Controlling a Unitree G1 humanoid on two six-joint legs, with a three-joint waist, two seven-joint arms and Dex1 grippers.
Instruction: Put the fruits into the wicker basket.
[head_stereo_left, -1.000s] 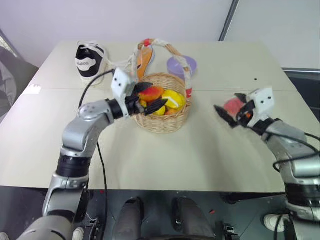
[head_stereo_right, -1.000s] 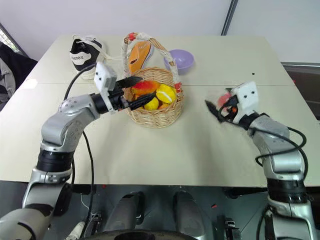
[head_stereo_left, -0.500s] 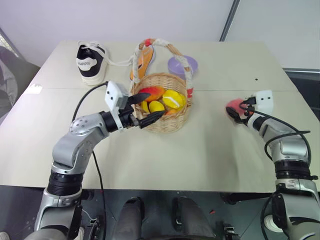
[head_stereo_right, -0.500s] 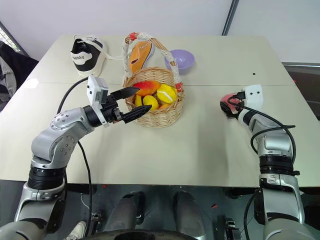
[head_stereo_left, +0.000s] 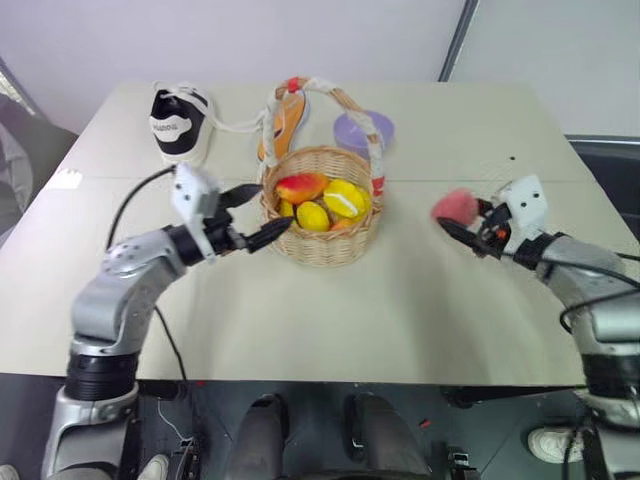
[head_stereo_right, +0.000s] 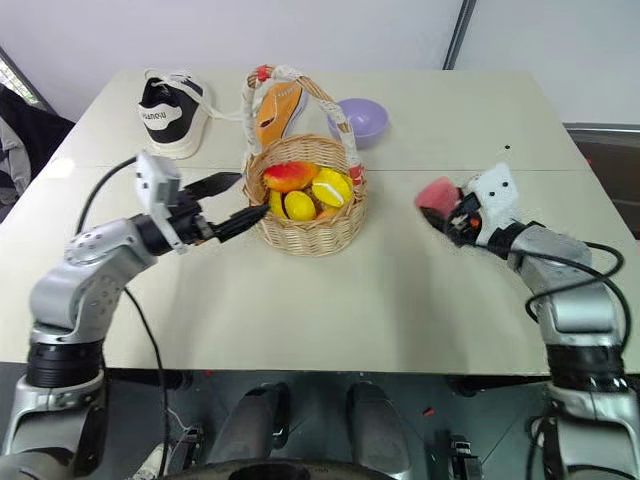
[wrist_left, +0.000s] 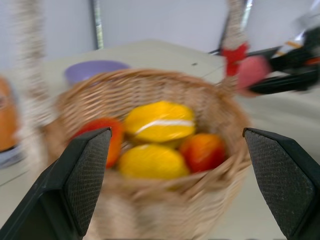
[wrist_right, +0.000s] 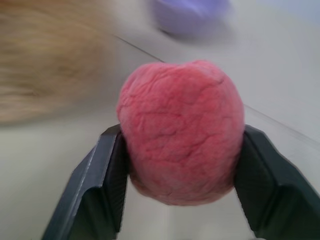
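Observation:
The wicker basket (head_stereo_left: 322, 243) stands mid-table, its cloth-wrapped handle arching over it. Inside lie a yellow lemon (head_stereo_left: 313, 215), a yellow fruit with a white stripe (head_stereo_left: 346, 197) and an orange-red fruit (head_stereo_left: 302, 186). To the basket's right, my right gripper (head_stereo_left: 450, 215) is shut on the pink-red peach (wrist_right: 180, 125), held just above the table, with a black finger (wrist_right: 112, 185) on each side of it. My left gripper (head_stereo_left: 277, 205) is open and holds nothing; it sits at the basket's left rim and points at it.
At the back of the table are a black-and-white sneaker (head_stereo_left: 178, 122), an orange shoe (head_stereo_left: 283, 118) behind the basket handle, and a lilac bowl (head_stereo_left: 360, 130). Bare tabletop (head_stereo_left: 420, 300) stretches between basket and peach and along the front edge.
My right gripper has shut on the peach and carried it off the table toward the basket. My left gripper has drawn back leftward from over the basket, still open.

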